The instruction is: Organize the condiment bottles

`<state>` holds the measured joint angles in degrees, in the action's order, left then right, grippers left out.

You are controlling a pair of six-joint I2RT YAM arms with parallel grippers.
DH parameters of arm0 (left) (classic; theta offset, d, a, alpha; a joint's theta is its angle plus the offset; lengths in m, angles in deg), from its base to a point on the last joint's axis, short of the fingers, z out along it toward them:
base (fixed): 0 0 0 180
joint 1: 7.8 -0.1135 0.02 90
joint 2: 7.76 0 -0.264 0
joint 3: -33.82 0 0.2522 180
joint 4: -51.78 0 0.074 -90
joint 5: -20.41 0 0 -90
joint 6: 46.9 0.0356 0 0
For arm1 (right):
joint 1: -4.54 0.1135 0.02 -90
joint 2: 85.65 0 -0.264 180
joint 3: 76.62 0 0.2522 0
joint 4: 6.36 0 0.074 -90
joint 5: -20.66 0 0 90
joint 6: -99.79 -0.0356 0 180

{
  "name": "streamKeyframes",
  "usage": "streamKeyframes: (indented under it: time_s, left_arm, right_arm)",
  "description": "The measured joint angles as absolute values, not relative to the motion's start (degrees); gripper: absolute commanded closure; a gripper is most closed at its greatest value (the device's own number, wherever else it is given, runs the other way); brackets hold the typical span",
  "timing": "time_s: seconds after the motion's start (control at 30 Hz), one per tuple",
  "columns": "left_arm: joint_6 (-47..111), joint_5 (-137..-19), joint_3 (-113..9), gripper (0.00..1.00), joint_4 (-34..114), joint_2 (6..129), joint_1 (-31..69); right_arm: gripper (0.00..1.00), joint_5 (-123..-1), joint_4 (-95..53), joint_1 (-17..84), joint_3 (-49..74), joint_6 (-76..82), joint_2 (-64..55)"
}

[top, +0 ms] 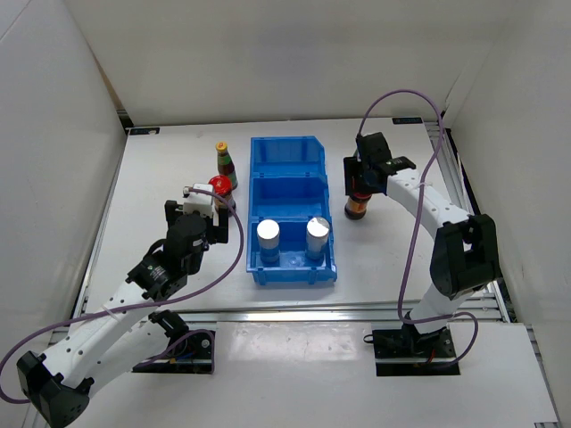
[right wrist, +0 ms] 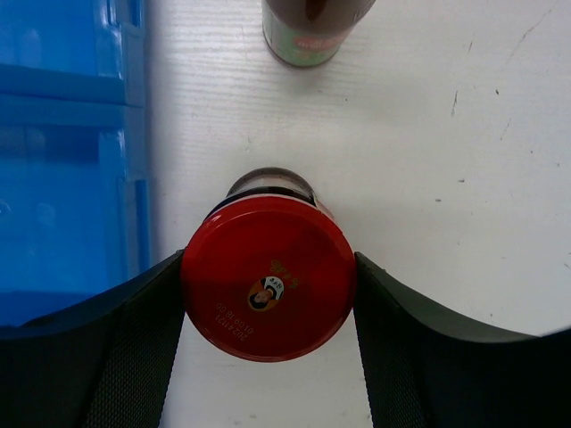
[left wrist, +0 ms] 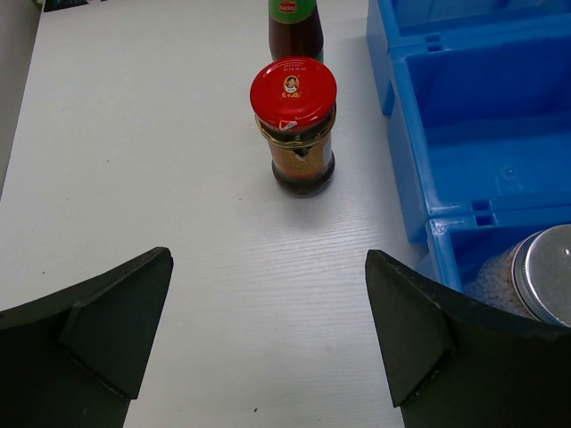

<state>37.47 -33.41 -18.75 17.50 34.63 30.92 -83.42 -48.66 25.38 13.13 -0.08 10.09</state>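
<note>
— Where is the red-lidded jar on the right side?
— The right red-lidded jar (right wrist: pixel 268 290) sits squarely between the jaws of the right gripper (right wrist: pixel 269 260). Both fingers (right wrist: pixel 134 348) press against the rim of its lid, so the jaws are closed down to the lid's width and have hold of it. It is over the counter (right wrist: pixel 428 134), just right of the blue bin (top: pixel 290 169). I can't tell whether it is lifted.
— And the left side?
— The left gripper (left wrist: pixel 268 254) has its jaws spread wide and grips nothing. The left red-lidded jar (left wrist: pixel 294 125) stands upright ahead of the fingertips, apart from them and roughly centred on the gap.
— The rest of the bottles?
— A slim yellow-capped bottle (top: pixel 225 159) stands just behind that jar, left of the bin. A dark bottle (right wrist: pixel 312 27) stands beyond the right jar. A silver-topped bottle (top: pixel 268 234) and a second silver-topped bottle (top: pixel 318 230) stand side by side in the bin's nearest compartment.
</note>
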Motion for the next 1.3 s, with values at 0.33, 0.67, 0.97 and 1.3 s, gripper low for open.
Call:
streamKeyframes:
  time_s: [0.33, 0.67, 0.97, 1.3]
  left_arm:
    - [37.47, -33.38, -18.75, 0.00, 17.50, 34.63, 30.92]
    - [37.45, -33.41, -18.75, 0.00, 17.50, 34.74, 30.92]
    - [37.45, -33.38, -18.75, 0.00, 17.50, 34.78, 30.92]
    - [37.45, -33.41, -18.75, 0.00, 17.50, 34.78, 30.92]
  right_arm:
    - [1.00, -82.13, -59.67, 25.41, 21.20, 0.66, 8.74]
    - [1.00, -81.41, -62.84, 32.81, 33.04, 1.21, 5.35]
    - [1.00, -78.88, -63.08, 40.73, 35.91, 1.19, 9.55]
    - [1.00, -78.11, -61.49, 40.16, 32.54, 2.15, 17.90]
